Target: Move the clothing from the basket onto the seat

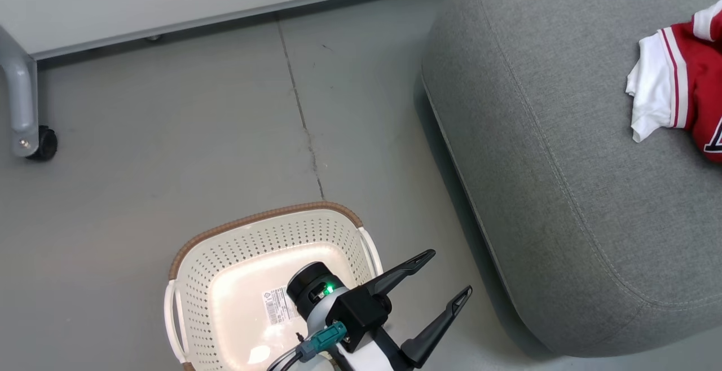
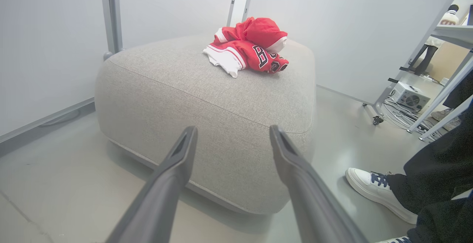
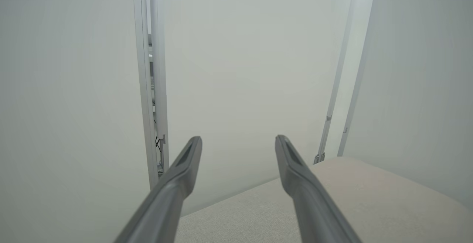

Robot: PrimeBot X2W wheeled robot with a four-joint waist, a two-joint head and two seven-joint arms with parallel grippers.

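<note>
Left gripper (image 1: 449, 272): fingers (image 1: 395, 274) spread wide, nothing between them. In the head view I read it low in frame, just off the right handle of the basket (image 1: 259, 219), tips pointing toward the seat (image 1: 564, 134). The left wrist view puts the same gripper (image 2: 232, 129) well above the floor (image 2: 55, 184), aimed at the side of the seat (image 2: 207, 95).

Right gripper (image 3: 238, 139): fingers (image 3: 184, 169) also spread, holding nothing. It sits above one edge of the seat (image 3: 351, 198), facing a pale partition panel (image 3: 240, 69).

Clothing (image 2: 251, 47): bunched red heap on top of the seat, toward its far side from the left wrist. White stripe trim and black-and-white lettering face the camera, with a plain red piece on top. In the head view the clothing (image 1: 694, 72) lies at the right edge of frame, well apart from the basket.

Basket stands on the floor (image 1: 169, 134) beside the seat, label sticker (image 1: 276, 303) visible on its bottom.

A person's shoe (image 2: 377, 191) rests on the floor right of the seat
</note>
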